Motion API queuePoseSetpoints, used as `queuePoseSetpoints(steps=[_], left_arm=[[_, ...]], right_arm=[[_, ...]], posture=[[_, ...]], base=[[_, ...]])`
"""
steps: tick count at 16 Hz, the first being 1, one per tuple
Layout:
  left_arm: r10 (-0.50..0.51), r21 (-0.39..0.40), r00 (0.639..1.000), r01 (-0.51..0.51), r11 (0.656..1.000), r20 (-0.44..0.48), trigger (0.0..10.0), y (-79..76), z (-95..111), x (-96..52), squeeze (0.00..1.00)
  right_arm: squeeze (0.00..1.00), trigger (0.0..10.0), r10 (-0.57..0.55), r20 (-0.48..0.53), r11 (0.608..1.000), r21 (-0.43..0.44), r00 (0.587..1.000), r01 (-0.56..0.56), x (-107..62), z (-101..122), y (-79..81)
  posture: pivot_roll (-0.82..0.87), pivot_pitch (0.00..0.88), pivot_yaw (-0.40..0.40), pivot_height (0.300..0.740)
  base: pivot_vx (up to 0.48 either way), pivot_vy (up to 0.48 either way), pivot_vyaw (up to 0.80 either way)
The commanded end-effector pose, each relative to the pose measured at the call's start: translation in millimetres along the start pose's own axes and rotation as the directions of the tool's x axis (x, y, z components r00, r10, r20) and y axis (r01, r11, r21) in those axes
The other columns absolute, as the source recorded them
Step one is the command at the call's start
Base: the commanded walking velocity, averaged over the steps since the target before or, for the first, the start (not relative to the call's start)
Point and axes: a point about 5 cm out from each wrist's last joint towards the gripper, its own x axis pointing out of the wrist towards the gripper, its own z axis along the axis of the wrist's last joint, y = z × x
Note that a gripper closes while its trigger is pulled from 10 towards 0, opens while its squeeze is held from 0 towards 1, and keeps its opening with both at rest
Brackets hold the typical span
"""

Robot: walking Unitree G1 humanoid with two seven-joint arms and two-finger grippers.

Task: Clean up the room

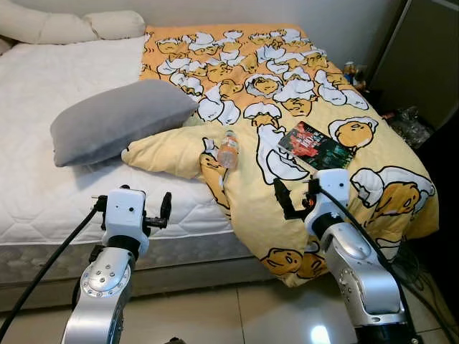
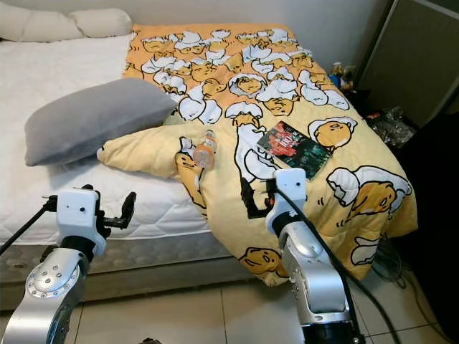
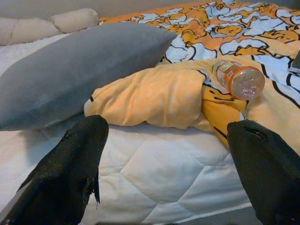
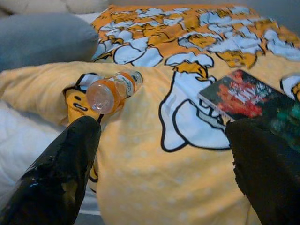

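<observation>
A bed [image 1: 43,179] with a white quilted mattress takes up most of the scene, with two cream pillows [image 1: 72,25] at its head. A yellow blanket [image 1: 301,107] printed with cartoon egg figures covers the bed's right half and hangs over the foot edge. A grey pillow [image 1: 118,118] lies on the bare mattress, just beside the blanket's folded-back corner. A dark book [image 1: 315,145] with a red and green cover lies flat on the blanket, beyond the right gripper [image 1: 296,201]. A small bottle [image 1: 228,149] with orange contents lies on its side on the blanket fold, between pillow and book. Both grippers hang at the foot edge of the bed with fingers spread wide and nothing between them. The bottle lies ahead of both, well apart: to the right of the left gripper [image 1: 154,215], to the left of the right one.
</observation>
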Motion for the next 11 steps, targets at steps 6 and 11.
queuePoseSetpoints(steps=[6, 11], left_arm=[[0.023, -0.019, 1.0, -0.023, 1.0, 0.002, 10.0, 5.5, 3.7, 1.0, 0.0], [0.021, -0.012, 1.0, -0.021, 1.0, 0.0, 10.0, 6.6, 3.7, 0.4, 0.0]], right_arm=[[0.0, 10.0, 0.07, 0.004, 0.995, -0.077, 0.998, -0.07, -4.2, 0.1, 9.9], [0.0, 10.0, 0.047, 0.035, 0.996, -0.075, 0.998, -0.045, -1.1, 4.0, 10.8]], posture=[[-0.02, 0.0, 0.017, 0.74], [-0.02, 0.0, 0.018, 0.74]], base=[[0.318, 0.0, 0.27], [0.325, 0.0, 0.16]])
